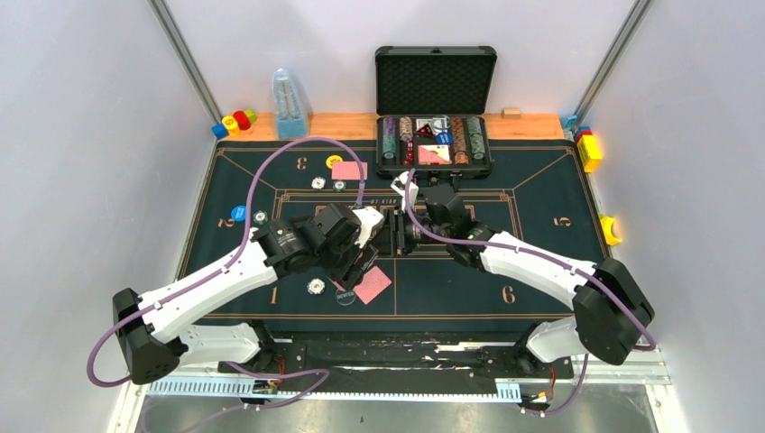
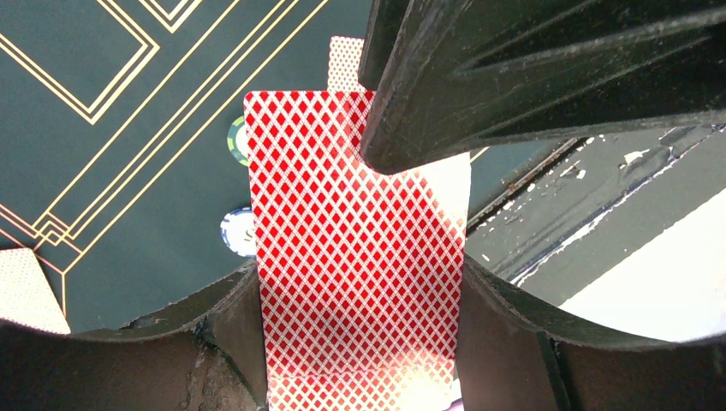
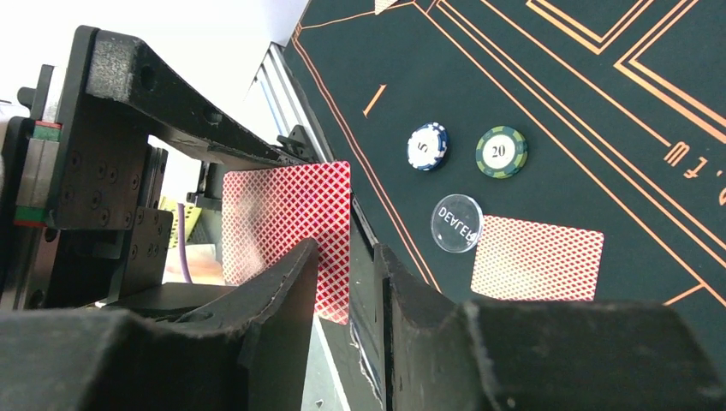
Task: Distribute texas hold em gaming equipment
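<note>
Mat (image 1: 541, 262), gold numerals in top view: "3" far left, "2" left edge, "1" near left, "6" near right, "5" right edge. Right wrist view: same "1" on mat; upside-down lettering at right edge, cut off, seems to end "EM". Clear disc (image 3: 456, 223): "DEALER". Green chip (image 3: 501, 151): "20". Blue-white chip (image 3: 427, 145): single digit, likely "5". Print on items in case too small to read.

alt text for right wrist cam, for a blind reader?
A red-backed card, held by the left gripper, sits at the right gripper, whose fingers are a narrow gap apart. Beyond, on the green felt, lie a blue chip, a green chip marked 20, and a clear DEALER button against a face-down card.
</note>
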Controlling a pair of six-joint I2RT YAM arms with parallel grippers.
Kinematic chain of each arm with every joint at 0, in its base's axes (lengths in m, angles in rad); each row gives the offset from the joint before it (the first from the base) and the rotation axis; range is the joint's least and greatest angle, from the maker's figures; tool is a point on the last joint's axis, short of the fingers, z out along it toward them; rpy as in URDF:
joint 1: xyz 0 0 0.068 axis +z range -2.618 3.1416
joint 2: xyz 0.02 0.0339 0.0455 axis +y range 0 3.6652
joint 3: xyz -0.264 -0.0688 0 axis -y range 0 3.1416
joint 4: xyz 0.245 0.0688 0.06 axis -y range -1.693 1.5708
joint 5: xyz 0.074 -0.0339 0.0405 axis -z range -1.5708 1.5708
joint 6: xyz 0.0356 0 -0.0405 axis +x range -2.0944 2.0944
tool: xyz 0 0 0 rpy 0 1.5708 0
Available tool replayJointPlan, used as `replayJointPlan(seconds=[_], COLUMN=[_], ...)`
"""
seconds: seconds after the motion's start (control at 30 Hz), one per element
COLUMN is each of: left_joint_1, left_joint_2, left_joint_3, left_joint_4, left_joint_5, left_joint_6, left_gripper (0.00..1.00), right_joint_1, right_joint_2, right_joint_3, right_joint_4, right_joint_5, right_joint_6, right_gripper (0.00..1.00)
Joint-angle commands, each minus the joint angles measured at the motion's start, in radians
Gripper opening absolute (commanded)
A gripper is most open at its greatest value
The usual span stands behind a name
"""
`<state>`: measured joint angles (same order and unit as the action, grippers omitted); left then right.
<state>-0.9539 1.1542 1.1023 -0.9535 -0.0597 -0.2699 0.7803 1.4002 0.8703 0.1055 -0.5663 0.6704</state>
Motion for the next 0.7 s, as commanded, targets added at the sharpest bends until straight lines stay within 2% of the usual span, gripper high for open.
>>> replayJointPlan(seconds=[0.0, 0.2, 0.33, 0.5, 0.67], left_joint_1=[-0.001, -0.002, -0.002, -0.002, -0.002], left_joint_2=[-0.016, -0.017, -0.014, -0.009, -0.012], left_joint_3=[0.016, 0.016, 0.017, 0.018, 0.018], left_joint_4=[0.027, 0.028, 0.028, 0.027, 0.028], left_joint_5=[0.011, 0.011, 0.011, 0.011, 0.010], left_joint_6=[0.012, 0.012, 0.014, 0.016, 0.016], left_gripper=[0.00, 0.00, 0.00, 0.00, 0.00], right_joint_1=[-0.007, -0.007, -0.007, -0.007, -0.007], right_joint_2=[-0.035, -0.060, -0.077, -0.075, -0.068], right_joint_3=[0.008, 0.021, 0.024, 0.017, 0.025], right_joint_4=[-0.032, -0.070, -0.068, 0.005, -0.016], right_joint_5=[0.032, 0.058, 0.021, -0.104, -0.080], right_joint_6=[-0.039, -0.049, -0.045, -0.018, -0.017], right_gripper=[0.31, 0.31, 0.24, 0.31, 0.42])
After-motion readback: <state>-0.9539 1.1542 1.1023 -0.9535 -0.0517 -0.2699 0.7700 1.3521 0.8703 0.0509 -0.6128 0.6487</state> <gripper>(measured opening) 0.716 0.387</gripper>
